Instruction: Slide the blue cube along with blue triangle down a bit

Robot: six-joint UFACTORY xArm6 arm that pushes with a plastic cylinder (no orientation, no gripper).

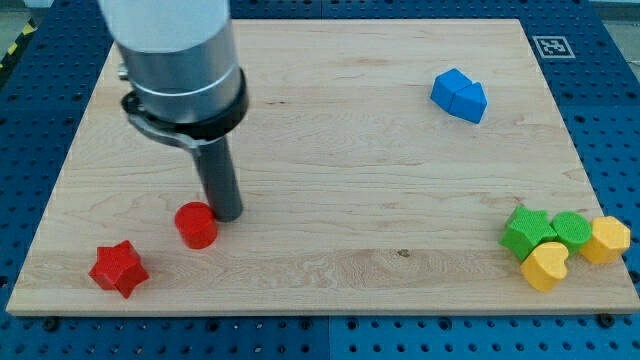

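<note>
The blue cube (450, 89) and the blue triangle (472, 101) sit touching each other at the view's upper right of the wooden board (330, 160). My tip (227, 213) rests on the board at the lower left, far from the blue pair. It stands just right of and touching or nearly touching a red cylinder (197, 225).
A red star (118, 267) lies at the lower left corner. At the lower right sit a green star (526, 231), a green block (572, 229), a yellow heart (546, 265) and a yellow hexagon (608, 240), clustered together. A tag marker (550, 46) is at the top right corner.
</note>
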